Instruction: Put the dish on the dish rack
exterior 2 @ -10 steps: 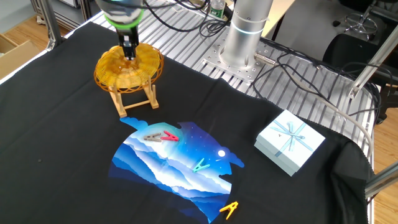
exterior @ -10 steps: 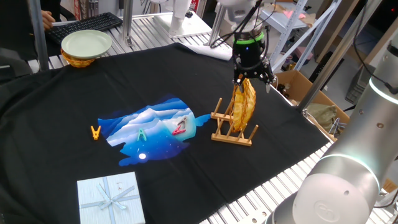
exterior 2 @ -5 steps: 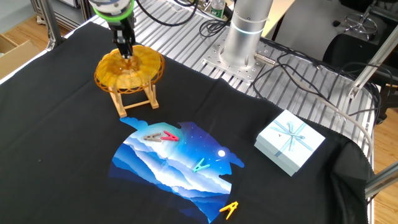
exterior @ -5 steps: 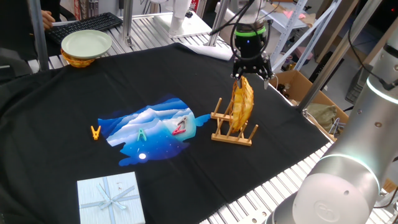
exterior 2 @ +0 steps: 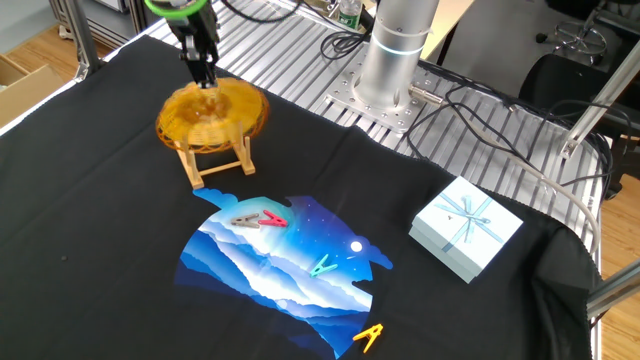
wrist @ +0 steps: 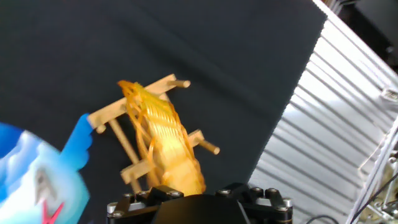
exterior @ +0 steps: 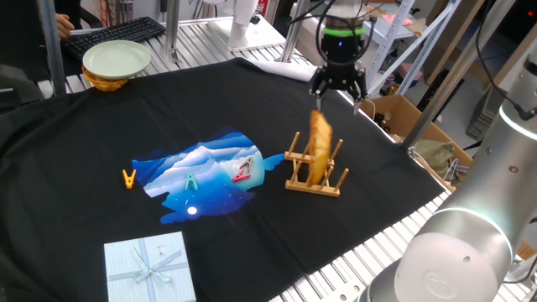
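Between the pegs of the dish rack (exterior: pixel 315 174), the dish (exterior: pixel 320 144) is seen standing on edge, so propped upright. Above it, the gripper (exterior: pixel 337 86) is spread wide, nothing pinched.

Golden-orange woven dish (exterior 2: pixel 212 111), pale wooden dish rack (exterior: pixel 315 173), black cloth (exterior: pixel 252 235), blue-and-white mountain-print mat (exterior 2: pixel 280 262), pale blue gift box (exterior 2: pixel 466 227)

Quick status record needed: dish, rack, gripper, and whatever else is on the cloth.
dish: woven wicker dish standing on edge in the rack
dish rack: wooden dish rack upright on the black cloth
gripper: gripper open, above the dish, holding nothing
other items: pale green plate at far corner; gift box; clothespins on blue picture
task state: dish appears placed
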{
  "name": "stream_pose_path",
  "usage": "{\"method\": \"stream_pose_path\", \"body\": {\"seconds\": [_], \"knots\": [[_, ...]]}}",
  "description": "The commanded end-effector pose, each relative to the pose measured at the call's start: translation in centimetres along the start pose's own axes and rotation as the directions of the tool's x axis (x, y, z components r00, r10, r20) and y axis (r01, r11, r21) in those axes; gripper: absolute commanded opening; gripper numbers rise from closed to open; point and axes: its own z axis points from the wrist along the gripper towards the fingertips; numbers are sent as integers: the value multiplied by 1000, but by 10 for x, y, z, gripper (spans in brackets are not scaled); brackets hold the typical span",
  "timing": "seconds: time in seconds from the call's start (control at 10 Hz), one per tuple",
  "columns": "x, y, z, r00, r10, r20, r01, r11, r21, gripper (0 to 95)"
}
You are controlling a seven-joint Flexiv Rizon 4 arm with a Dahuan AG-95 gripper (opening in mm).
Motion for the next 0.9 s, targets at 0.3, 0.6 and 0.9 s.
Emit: {"method": "stream_pose_path", "body": {"seconds": [0.3,0.6,0.9], "knots": [[21,-5,-24,943,-329,56,333,938,-91,190],[30,-15,-38,870,-487,80,493,866,-83,0],[41,-28,-39,738,-652,175,670,738,-79,0]]}}
